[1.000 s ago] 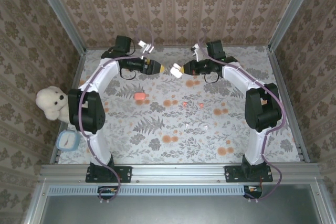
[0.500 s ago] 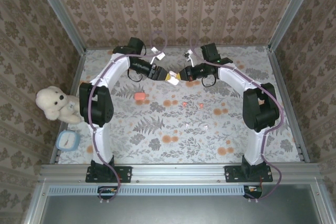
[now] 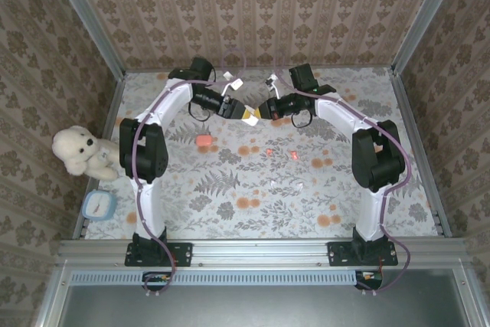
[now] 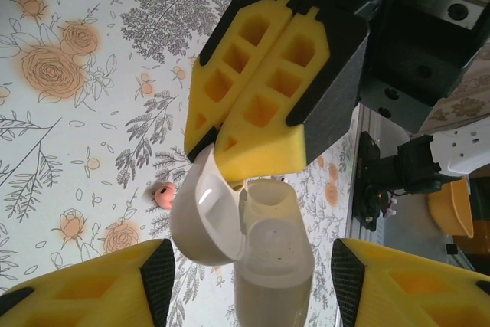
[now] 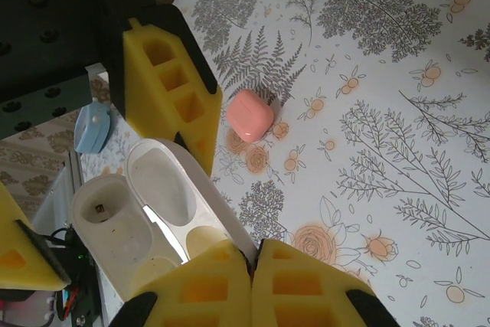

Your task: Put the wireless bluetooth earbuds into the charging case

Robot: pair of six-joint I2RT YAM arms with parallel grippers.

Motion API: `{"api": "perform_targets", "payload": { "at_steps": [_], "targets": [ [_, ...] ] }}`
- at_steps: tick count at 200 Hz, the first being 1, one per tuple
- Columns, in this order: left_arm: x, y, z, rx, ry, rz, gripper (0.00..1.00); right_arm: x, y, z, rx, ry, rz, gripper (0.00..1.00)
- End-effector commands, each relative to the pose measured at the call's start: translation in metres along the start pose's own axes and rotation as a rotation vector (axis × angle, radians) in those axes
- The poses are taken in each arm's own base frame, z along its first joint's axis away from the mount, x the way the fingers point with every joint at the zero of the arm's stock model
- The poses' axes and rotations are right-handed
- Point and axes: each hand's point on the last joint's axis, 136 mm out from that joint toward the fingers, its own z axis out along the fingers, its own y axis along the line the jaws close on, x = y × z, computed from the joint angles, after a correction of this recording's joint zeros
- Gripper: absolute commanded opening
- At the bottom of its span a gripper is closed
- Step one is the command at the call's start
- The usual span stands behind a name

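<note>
- Both arms had swung inward over the last second, so that the left claw (image 3: 243,112) and the right claw (image 3: 260,112), apart earlier, now met nose to nose above the far middle of the table (image 3: 367,212).
- Nearest the arm bases, two white earbuds (image 3: 274,184) lay loose on the table, well apart from both claws.
- A little farther back lay two red-orange earbuds (image 3: 293,155), also loose; none of these buds sat in a case yet.
- Beyond them and to the left, a pink case (image 3: 204,141) rested closed on the table, with nothing touching it.
- Farthest back, the right claw was pinched tight on the lid edge of the white charging case (image 4: 268,258), holding it open in the air.
- The left claw's jaws stood half-wide on either side of that case's body, with a gap on each side, gripping nothing.
- The step in hand looked like a mid-air handover or steadying of the opened case, before any bud was picked up.
- The next move called for the left claw to close squarely on the body without levering the hinge. The right claw should let go only once that grip was firm.
- No brand, label or writing could be read on either case or on the claws.
</note>
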Motion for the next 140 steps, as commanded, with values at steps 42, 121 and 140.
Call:
{"api": "perform_targets", "payload": {
  "at_steps": [42, 121, 140],
  "targets": [
    [0.0043, -0.0077, 0.0077, 0.064, 0.001, 0.010, 0.54, -0.0119, 0.0060, 0.0042, -0.039, -0.014, -0.003, 0.00],
    [0.0050, -0.0030, 0.0102, 0.060, -0.005, 0.007, 0.43, -0.0123, 0.0052, 0.0061, -0.038, -0.013, 0.001, 0.00],
    [0.0040, -0.0025, 0.0105, 0.061, -0.008, 0.007, 0.40, -0.0120, 0.0051, 0.0063, -0.038, -0.013, 0.001, 0.00]
  ]
}}
